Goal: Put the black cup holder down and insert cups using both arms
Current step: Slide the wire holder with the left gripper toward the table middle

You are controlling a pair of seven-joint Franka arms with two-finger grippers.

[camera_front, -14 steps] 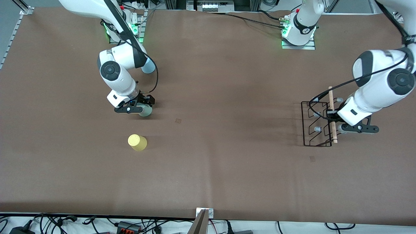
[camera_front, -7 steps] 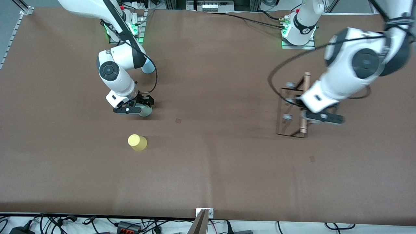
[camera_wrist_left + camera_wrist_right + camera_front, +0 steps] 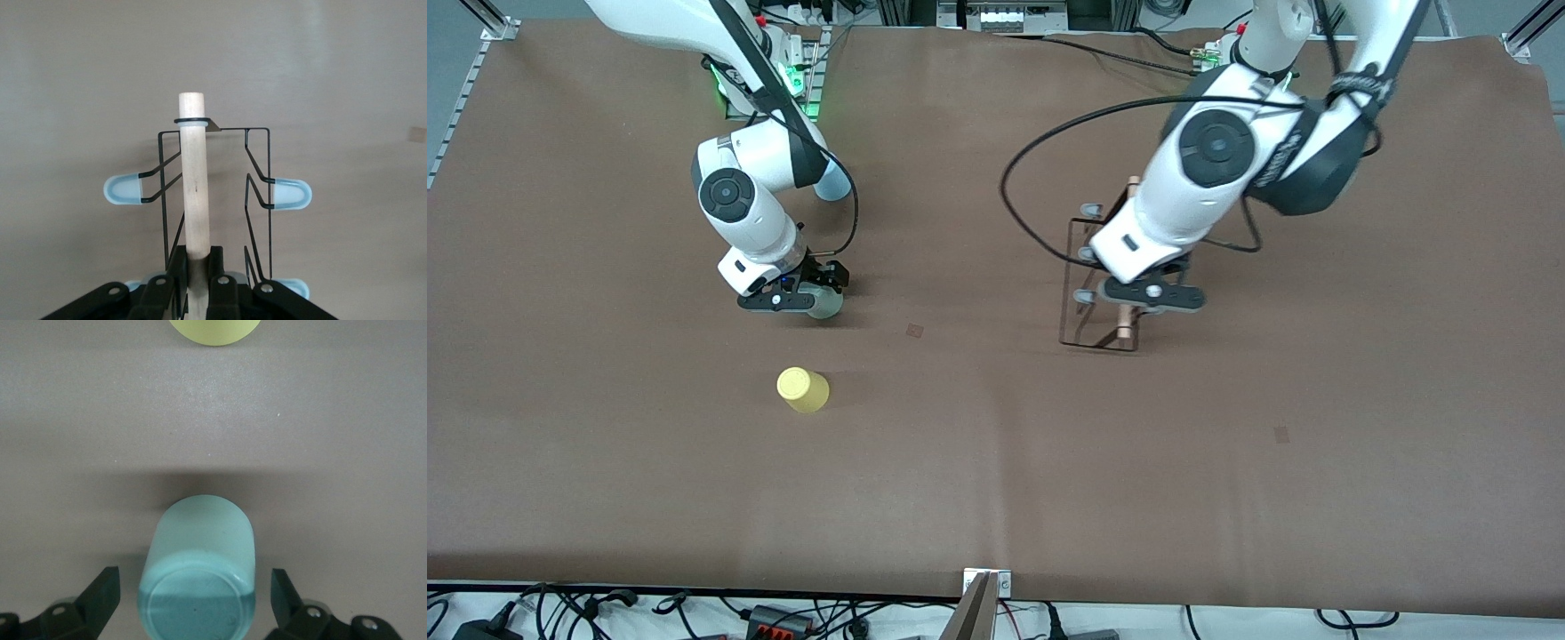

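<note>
L pincer [image 3: 1138, 300] is clamped tight on the wooden rod [image 3: 194, 180] of the black cup holder [image 3: 1098, 283], carrying it over the middle of the brown desk [image 3: 996, 462], toward the L arm's end from the yellow cup [image 3: 804, 389]. R pincer [image 3: 807, 300] is low w/ fingers [image 3: 100, 590] spread wide either side of the light blue cup [image 3: 199, 577], not gripping it; that cup stands upside down, farther from the front camera than the yellow cup, which also stands upside down.
</note>
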